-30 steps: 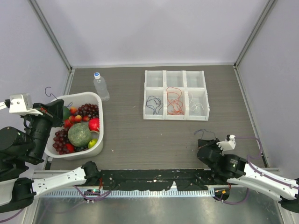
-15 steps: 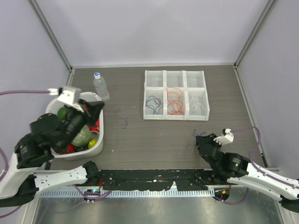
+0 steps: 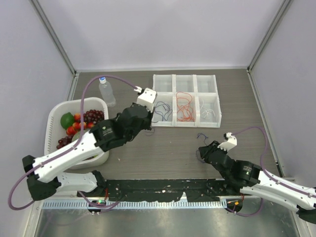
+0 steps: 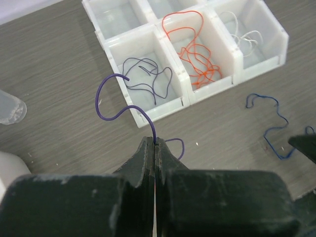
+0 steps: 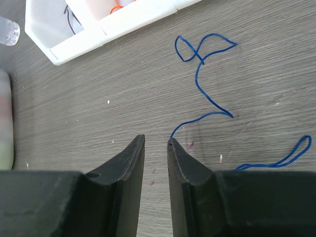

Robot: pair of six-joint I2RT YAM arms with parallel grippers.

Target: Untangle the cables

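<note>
My left gripper (image 3: 147,126) is shut on a dark purple cable (image 4: 117,109), which curls up out of the closed jaws, just left of the white six-compartment tray (image 3: 186,124). The tray's front row holds a purple cable (image 3: 162,111), an orange-red cable (image 3: 184,107) and a white cable (image 3: 210,112). They also show in the left wrist view: purple (image 4: 148,79), orange-red (image 4: 197,64), white (image 4: 244,37). A loose blue cable (image 5: 198,74) lies on the table. It runs on beneath my right gripper's (image 5: 155,140) right finger. The right gripper (image 3: 203,151) is open with nothing between its jaws.
A white basket (image 3: 53,112) of fruit stands at the left, under my left arm. A clear water bottle (image 3: 106,91) stands behind it. Grey walls close off the table at the back and both sides.
My left arm has swung from over the fruit basket rightward to beside the tray, carrying the purple cable. My right gripper has edged left and forward.
</note>
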